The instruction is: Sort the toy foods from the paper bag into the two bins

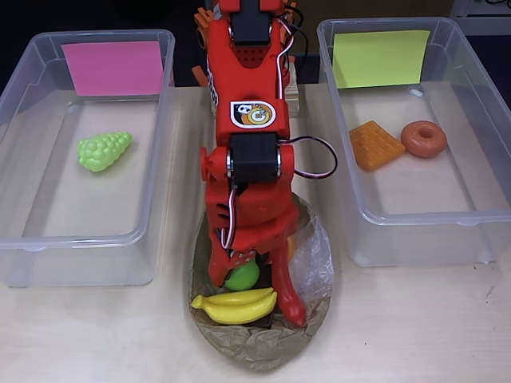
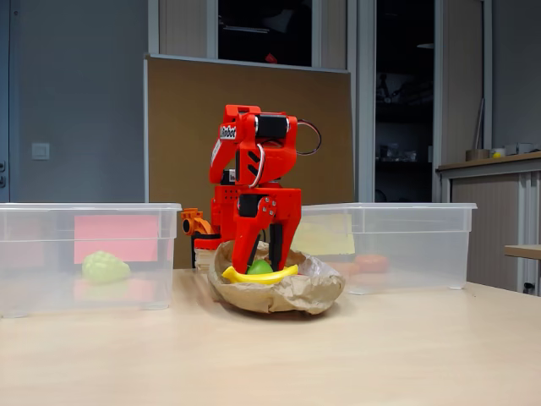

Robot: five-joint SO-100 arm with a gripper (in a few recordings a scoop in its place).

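Note:
The crumpled brown paper bag (image 1: 263,351) (image 2: 292,296) lies at the table's front centre. In it are a yellow banana (image 1: 235,306) (image 2: 258,276) and a green apple (image 1: 243,276) (image 2: 259,267). My red gripper (image 1: 246,268) (image 2: 264,258) reaches down into the bag, open, with its fingers on either side of the apple and just above the banana. In the overhead view, the left bin (image 1: 80,239) has a pink label and holds light-green grapes (image 1: 104,150). The right bin (image 1: 423,217) has a yellow-green label and holds an orange waffle (image 1: 375,145) and a brown donut (image 1: 424,138).
The arm's base stands between the two bins at the back of the table. A clear plastic window (image 1: 315,259) shows on the bag's right side in the overhead view. Bare light wood table (image 1: 415,327) lies in front of the bins and around the bag.

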